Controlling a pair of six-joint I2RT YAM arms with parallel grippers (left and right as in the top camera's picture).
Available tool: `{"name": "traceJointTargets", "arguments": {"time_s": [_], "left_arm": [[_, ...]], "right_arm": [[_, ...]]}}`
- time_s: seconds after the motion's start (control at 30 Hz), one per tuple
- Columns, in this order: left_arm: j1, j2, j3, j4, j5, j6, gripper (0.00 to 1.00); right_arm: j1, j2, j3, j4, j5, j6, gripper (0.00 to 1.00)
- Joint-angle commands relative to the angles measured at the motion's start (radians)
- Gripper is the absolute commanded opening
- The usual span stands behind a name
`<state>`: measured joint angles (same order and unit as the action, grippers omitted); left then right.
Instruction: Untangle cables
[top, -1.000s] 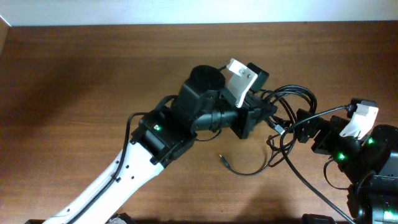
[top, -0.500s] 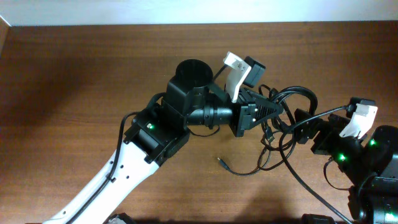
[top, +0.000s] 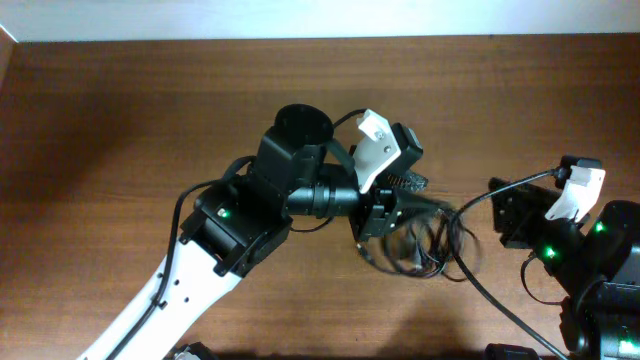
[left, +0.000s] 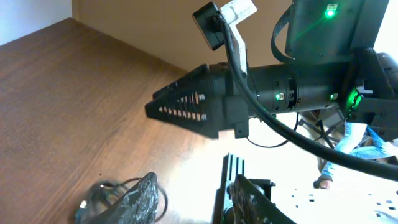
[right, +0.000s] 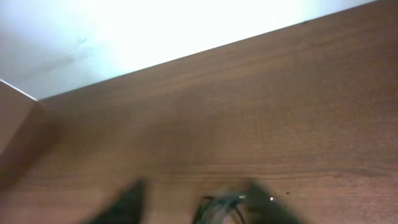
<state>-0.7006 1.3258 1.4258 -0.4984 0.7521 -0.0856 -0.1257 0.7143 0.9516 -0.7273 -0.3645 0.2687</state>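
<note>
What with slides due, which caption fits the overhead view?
Left pincer at blurred black cables above wooden table.

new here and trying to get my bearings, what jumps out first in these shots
The big black-and-white left arm cuts diagonally from the bottom left to mid-table. Beside its tip is a blurred tangle of thin black cables above the wooden table, with the right arm at the right edge.

Left arm: white lower link, black joints, one green light, white bracket at the wrist, slotted black fingers. Right arm: black, three green lights, white bracket too.
</note>
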Motion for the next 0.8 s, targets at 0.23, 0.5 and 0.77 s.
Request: {"name": "traceJointTargets", "arguments": {"time_s": [0.23, 0.5, 0.77], "left_arm": [[0.005, -0.018, 0.017, -0.134, -0.343, 0.035, 0.74], [0.034, -0.018, 0.017, -0.357, -0.803, 0.026, 0.99], [0.101, -0.018, 0.016, -0.386, -0.877, -0.01, 0.99]], "right_arm": [[-0.006, 0.002, -0.003, -0.01, -0.01, -0.002, 0.68], [-0.005, 0.047, -0.003, -0.157, -0.083, 0.002, 0.94], [-0.005, 0.394, -0.003, -0.265, -0.243, -0.006, 0.99]]}}
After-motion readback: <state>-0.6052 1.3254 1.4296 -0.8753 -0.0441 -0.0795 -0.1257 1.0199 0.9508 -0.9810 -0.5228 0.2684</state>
